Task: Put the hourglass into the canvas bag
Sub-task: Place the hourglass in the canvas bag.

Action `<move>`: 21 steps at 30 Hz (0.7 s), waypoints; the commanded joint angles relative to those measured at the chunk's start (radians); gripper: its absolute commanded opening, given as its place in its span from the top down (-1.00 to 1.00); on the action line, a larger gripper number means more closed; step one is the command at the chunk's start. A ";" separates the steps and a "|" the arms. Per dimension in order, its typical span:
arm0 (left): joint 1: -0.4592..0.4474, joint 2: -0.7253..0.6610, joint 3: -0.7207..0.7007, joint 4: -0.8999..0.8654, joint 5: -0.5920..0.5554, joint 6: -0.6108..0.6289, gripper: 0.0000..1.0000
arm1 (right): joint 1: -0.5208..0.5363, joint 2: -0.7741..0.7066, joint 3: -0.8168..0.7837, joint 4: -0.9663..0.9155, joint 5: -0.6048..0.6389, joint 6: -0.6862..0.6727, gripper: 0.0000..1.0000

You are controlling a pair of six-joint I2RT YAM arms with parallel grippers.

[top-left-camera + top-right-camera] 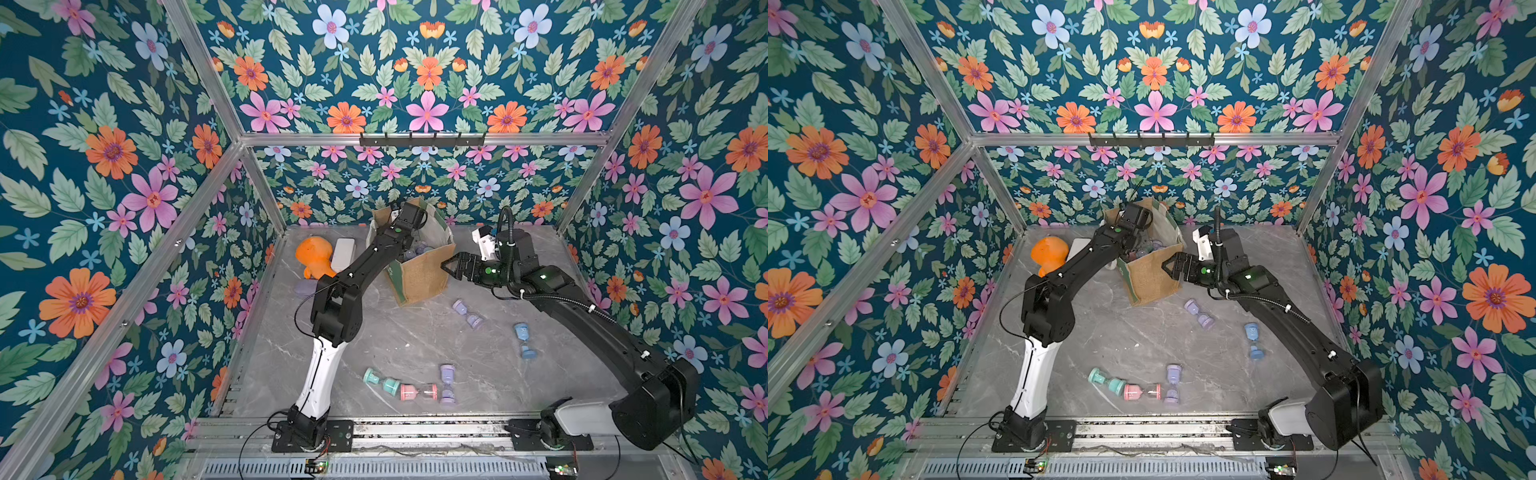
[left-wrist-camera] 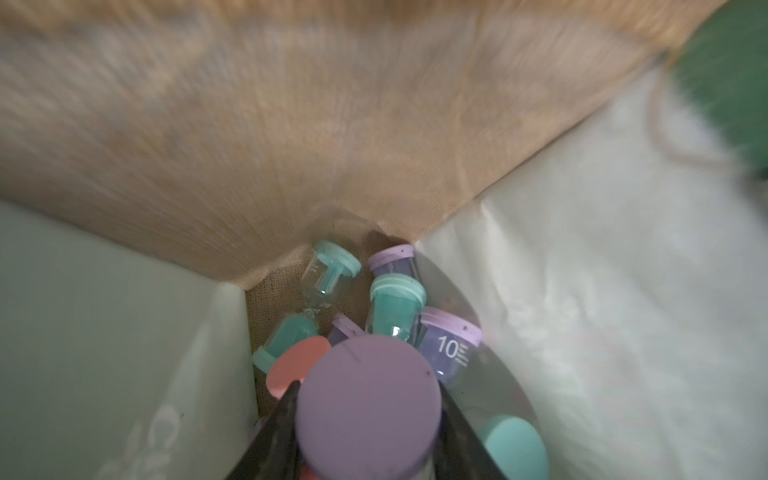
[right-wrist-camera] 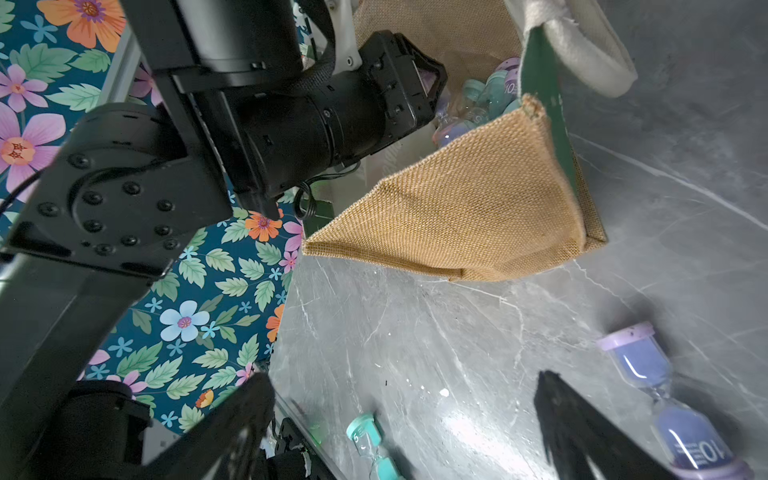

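Left fingers [image 2: 270, 444] clamped on purple hourglass [image 2: 368, 407] deep inside canvas bag [image 2: 291, 124], right fingers [image 3: 224, 419] apart beside bag; best release low over pile [image 2: 374, 299], then lift straight out

The canvas bag [image 1: 419, 274] stands far back on the table [image 1: 407, 345], hourglasses [image 2: 397, 303] inside it, loose hourglasses [image 1: 417, 392] before it.

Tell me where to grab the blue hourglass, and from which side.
Grip the blue hourglass at its narrow waist, coming straight down from above. It lies flat on the table with nothing touching it, long axis running roughly front to back, so close the jaws across that axis. The wider bulbs should stop it slipping out. The open right gripper is probably the better placed.
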 commanded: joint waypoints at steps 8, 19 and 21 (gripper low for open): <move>0.009 0.011 -0.018 0.008 0.003 -0.023 -0.06 | 0.002 -0.011 -0.002 0.005 0.011 -0.003 -0.99; 0.010 -0.109 -0.017 -0.007 -0.010 -0.029 -0.35 | 0.001 -0.059 -0.014 -0.068 0.054 -0.018 -0.99; 0.008 -0.147 -0.024 -0.005 0.004 -0.036 -0.42 | -0.001 -0.076 -0.019 -0.090 0.068 -0.023 -0.99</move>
